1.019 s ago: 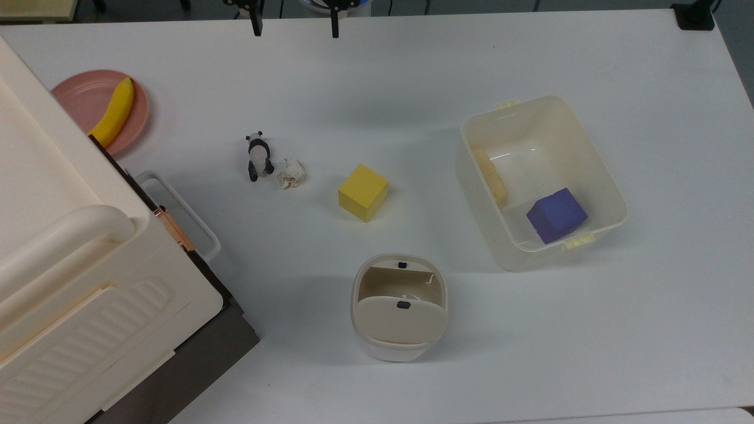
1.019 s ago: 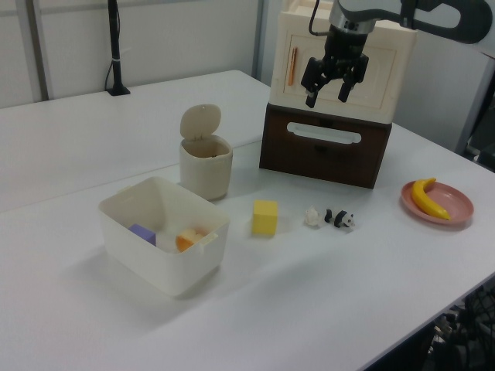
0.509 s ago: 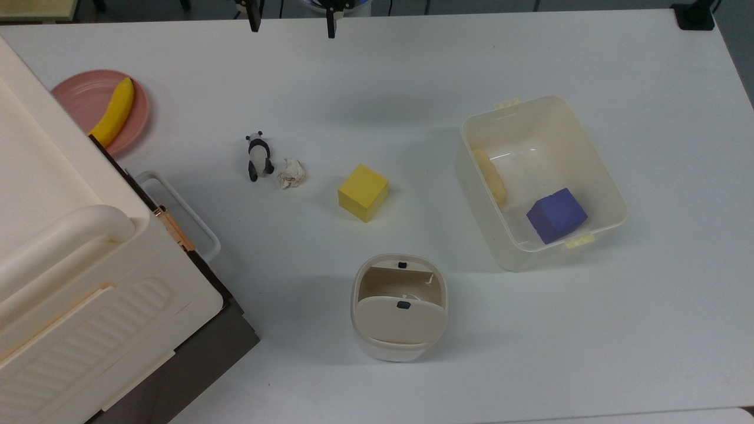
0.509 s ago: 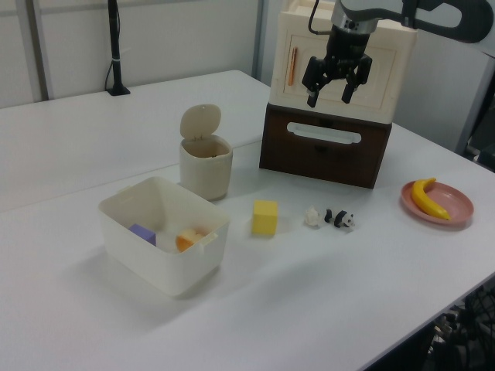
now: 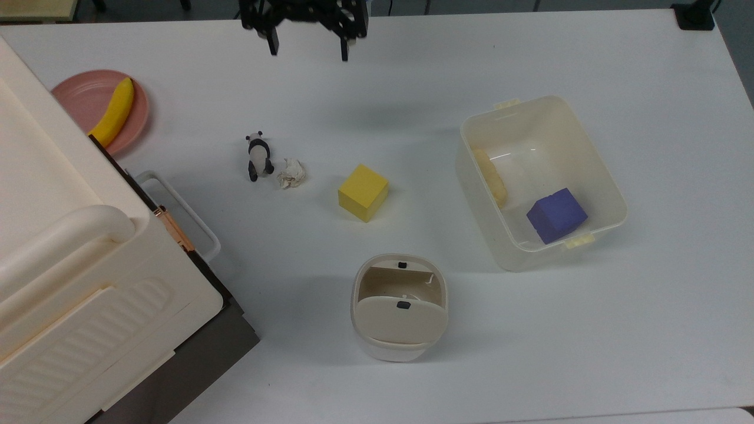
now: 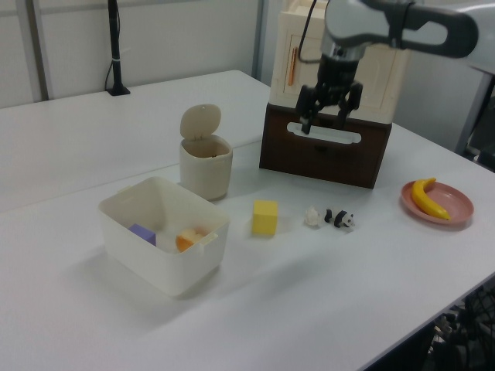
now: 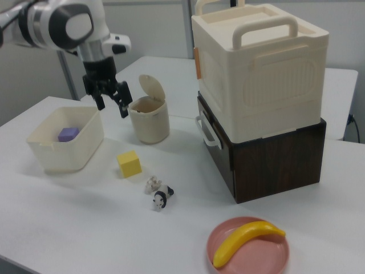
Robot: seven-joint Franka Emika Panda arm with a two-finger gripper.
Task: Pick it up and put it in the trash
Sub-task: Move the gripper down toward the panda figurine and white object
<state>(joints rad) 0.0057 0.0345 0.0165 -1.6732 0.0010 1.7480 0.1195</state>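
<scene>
The crumpled off-white paper wad (image 5: 292,172) lies on the white table between the toy panda (image 5: 257,156) and the yellow cube (image 5: 363,192). It also shows in the left view (image 6: 312,217) and in the right view (image 7: 151,182). The trash (image 5: 399,306), a cream bin with its flap lid tipped up, stands near the top view's bottom centre; the left view has the trash (image 6: 206,158) behind the cube. My gripper (image 5: 309,52) hangs open and empty at the top view's upper edge, well above and away from the wad. The gripper (image 6: 325,120) points down in the left view.
A translucent tub (image 5: 471,121) at the top view's right holds a purple cube (image 5: 556,215). A pink plate (image 5: 79,97) with a banana (image 5: 115,112) sits at the top view's left. A large cream box on a dark drawer unit (image 5: 70,265) fills the top view's lower left.
My gripper has come down and further into the top view, toward the table's middle. Its fingers stay open. Nothing on the table has moved.
</scene>
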